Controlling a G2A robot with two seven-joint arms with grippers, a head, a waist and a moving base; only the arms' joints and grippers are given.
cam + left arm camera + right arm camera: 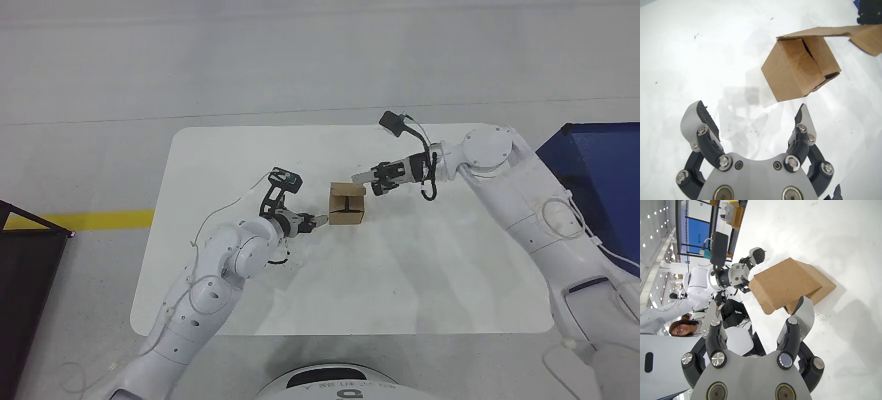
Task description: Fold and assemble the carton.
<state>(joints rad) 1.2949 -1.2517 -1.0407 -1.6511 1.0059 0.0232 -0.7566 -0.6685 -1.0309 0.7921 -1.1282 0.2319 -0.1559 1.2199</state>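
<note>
One brown carton (346, 204) stands on the white desk (250, 280), slightly beyond the desk's middle and between the two arms. Its walls are squared up into a box.

Left wrist view: the end of the carton facing the camera has its inner flaps folded inward, with a dark slit between them and a small gap at one corner. One long flap (821, 31) juts out flat from the box's edge, unfolded.

Top view: a dark T-shaped gap marks the carton's upper face.

Left gripper (751, 117): the jaws are spread wide and hold nothing. It is near one corner of the carton and apart from it. Its ribbed black pads (707, 117) face each other over bare desk.

Right gripper (756, 300): the jaws are likewise spread wide, on the opposite side of the carton. A corner of the projecting flap lies in the gap between the two fingers. One silver finger (807, 309) sits just beside the cardboard beneath that flap; whether it touches cannot be told. Nothing is clamped.

Surroundings, top view: a blue container (600, 150) stands off the desk's right end, a dark frame (20, 260) stands off its left end, and a yellow stripe (100, 218) runs along the floor towards the desk's left edge.
</note>
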